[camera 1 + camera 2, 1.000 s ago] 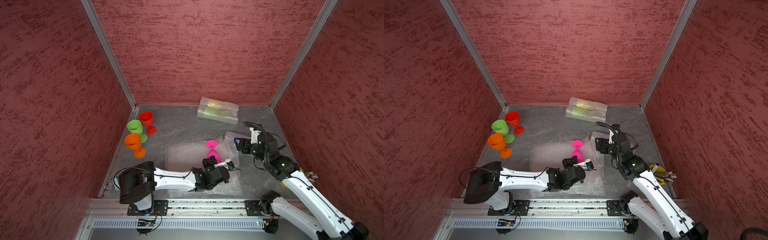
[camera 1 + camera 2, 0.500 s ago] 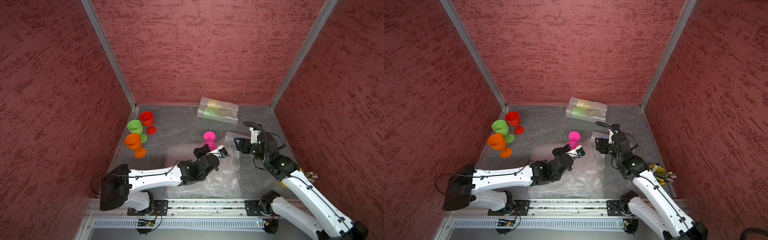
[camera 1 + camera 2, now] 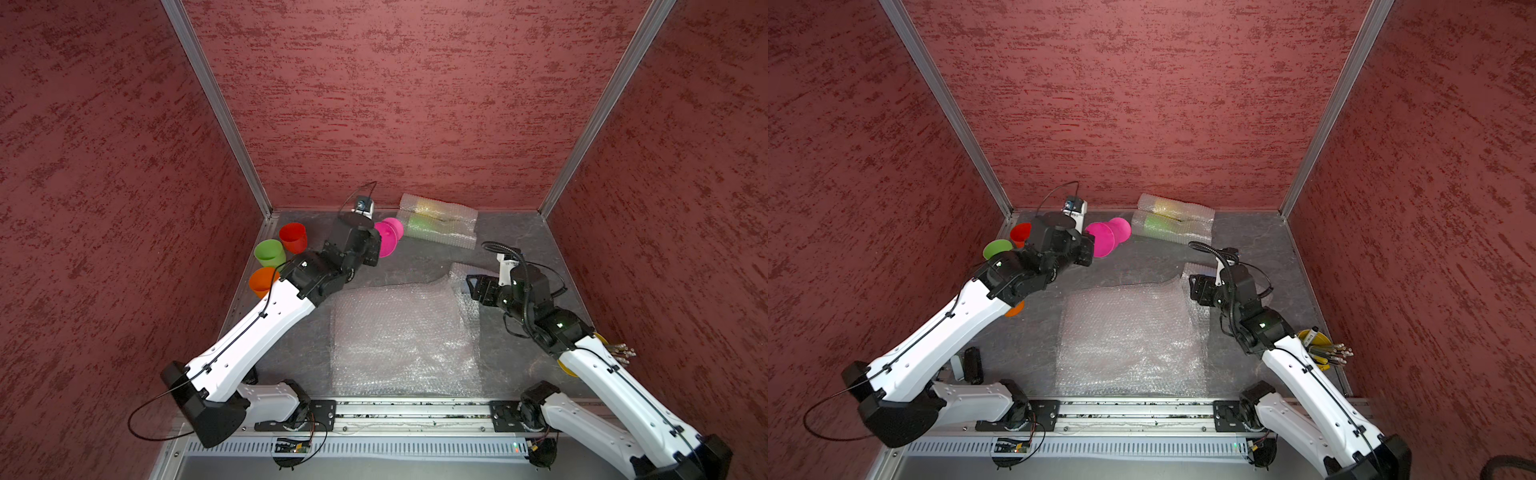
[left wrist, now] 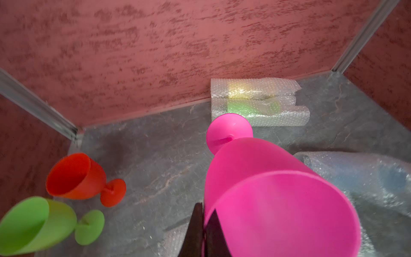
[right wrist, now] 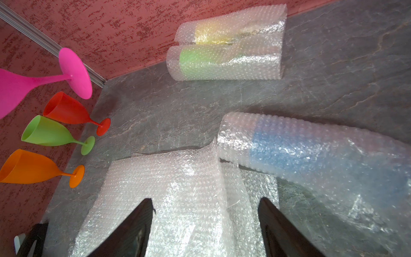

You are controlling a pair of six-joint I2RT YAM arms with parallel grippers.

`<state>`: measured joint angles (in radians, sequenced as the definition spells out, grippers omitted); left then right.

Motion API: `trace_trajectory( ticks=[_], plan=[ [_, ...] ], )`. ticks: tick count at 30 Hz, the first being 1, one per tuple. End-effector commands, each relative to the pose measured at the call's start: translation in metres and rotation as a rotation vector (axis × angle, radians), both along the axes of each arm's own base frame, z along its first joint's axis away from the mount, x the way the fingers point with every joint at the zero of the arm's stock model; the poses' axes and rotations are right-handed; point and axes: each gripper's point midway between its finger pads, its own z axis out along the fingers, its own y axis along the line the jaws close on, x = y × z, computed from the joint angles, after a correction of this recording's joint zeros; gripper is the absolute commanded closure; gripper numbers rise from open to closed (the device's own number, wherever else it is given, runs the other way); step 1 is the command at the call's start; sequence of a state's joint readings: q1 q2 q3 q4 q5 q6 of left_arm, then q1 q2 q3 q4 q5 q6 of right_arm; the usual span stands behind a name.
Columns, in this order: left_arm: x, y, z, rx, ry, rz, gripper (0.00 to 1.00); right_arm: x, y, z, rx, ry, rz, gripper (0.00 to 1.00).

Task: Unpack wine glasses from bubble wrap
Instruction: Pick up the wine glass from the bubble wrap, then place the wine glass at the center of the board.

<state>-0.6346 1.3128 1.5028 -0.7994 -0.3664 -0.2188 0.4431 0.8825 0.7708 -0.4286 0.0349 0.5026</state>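
- One flat sheet of bubble wrap [image 3: 399, 336] lies nearest the rail, in the middle of the table, with nothing on it.
- The right gripper [image 5: 205, 200] hangs over that sheet's far right corner, jaws wide apart and holding nothing.
- Just beside it lies a blue goblet [image 5: 278, 151] inside its sleeve [image 5: 233, 133]. The right arm is plainly the nearer one to it.
- Toward the left wall, the orange goblet [image 3: 262, 280], the green goblet [image 3: 269, 252] and the red goblet [image 3: 293, 237] stand upright and unwrapped, close together in a row running away from the rail.
- Beyond them the left gripper [image 4: 204, 213] is clamped on the rim of the pink goblet [image 4: 266, 189], one finger inside the bowl and one outside.
  - The goblet appears to be off the table.
  - Its long axis lies nearly level, with the bowl at the gripper and the round foot pointing away toward the back wall and the right.
  - The standing row lies to this gripper's left and below it.
  - Setting the pink goblet among them would likely mean tipping the foot down and swinging left, while keeping it off the red goblet, which is closest.
- Farthest off, two wrapped sleeves lie side by side along the back wall. The yellow goblet [image 3: 436, 205] lies behind the wrapped green goblet [image 3: 432, 226]. The pink foot is near their open ends but apart from them.
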Motion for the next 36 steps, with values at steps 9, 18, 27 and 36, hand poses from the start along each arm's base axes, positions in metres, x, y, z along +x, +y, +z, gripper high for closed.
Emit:
trace_trajectory(
  ticks=[9, 18, 27, 36],
  plan=[
    [0.032, 0.079, -0.070, -0.357, 0.464, 0.558, 1.00, 0.009, 0.014, -0.025, 0.078, 0.066, -0.001, 0.26],
    [0.071, 0.129, -0.105, -0.362, 0.594, 0.861, 1.00, 0.019, 0.026, -0.051, 0.118, 0.140, -0.002, 0.28],
    [0.125, 0.146, -0.124, -0.433, 0.619, 0.937, 1.00, 0.024, 0.037, -0.058, 0.136, 0.169, 0.005, 0.28],
    [0.160, 0.158, -0.145, -0.483, 0.595, 0.988, 1.00, 0.024, 0.037, -0.065, 0.126, 0.188, -0.016, 0.28]
  ],
)
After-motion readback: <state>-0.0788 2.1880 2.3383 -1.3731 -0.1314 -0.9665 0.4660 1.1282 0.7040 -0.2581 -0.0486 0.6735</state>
